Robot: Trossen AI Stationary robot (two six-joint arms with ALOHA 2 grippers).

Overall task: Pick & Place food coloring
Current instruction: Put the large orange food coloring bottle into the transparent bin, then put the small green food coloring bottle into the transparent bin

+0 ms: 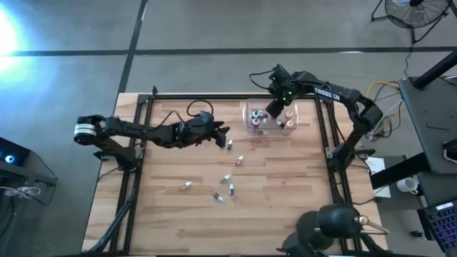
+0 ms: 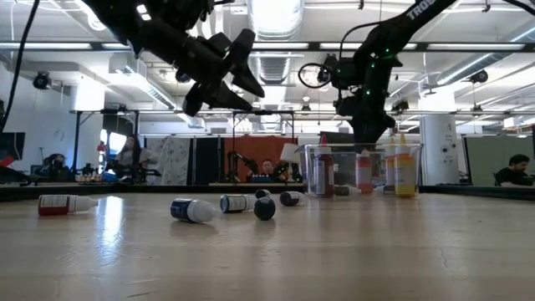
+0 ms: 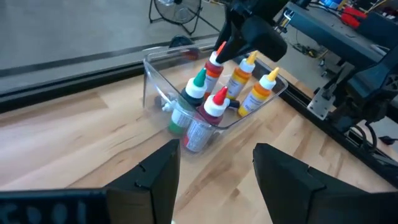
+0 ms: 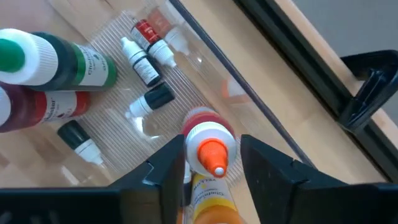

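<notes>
The clear box (image 1: pixel 272 118) sat near the far edge of the bench (image 1: pixel 171 214), and everything else is placed from it. The right gripper (image 4: pixel 212 155) hung inside the box, its fingers on either side of an upright orange-capped bottle (image 4: pixel 210 163); they stood close to the cap, but whether they pressed it or had let go cannot be told. Beside that bottle in the box stood two yellow bottles (image 3: pixel 261 92), a green-capped bottle (image 3: pixel 194 93) and a red-capped bottle (image 3: pixel 214 107). On the box floor lay several tiny dropper bottles (image 4: pixel 140 60), some with white caps and some with black, one with a red label.

The left gripper (image 1: pixel 223 133) hovered above the bench to the left of the box, well clear of it, its fingers (image 3: pixel 155 180) partly open with nothing between them.

More small bottles lay loose on the bench, on the near side of the box: one (image 1: pixel 230 145) just below the left gripper, one (image 1: pixel 240 160) a little nearer, and a scattered group (image 1: pixel 224 179) nearer still, with one (image 1: pixel 186 185) off to the left of that group. In the low view these lay on their sides, a red-filled one (image 2: pixel 63 203) farthest from the box.

People sat in the room behind the bench.
</notes>
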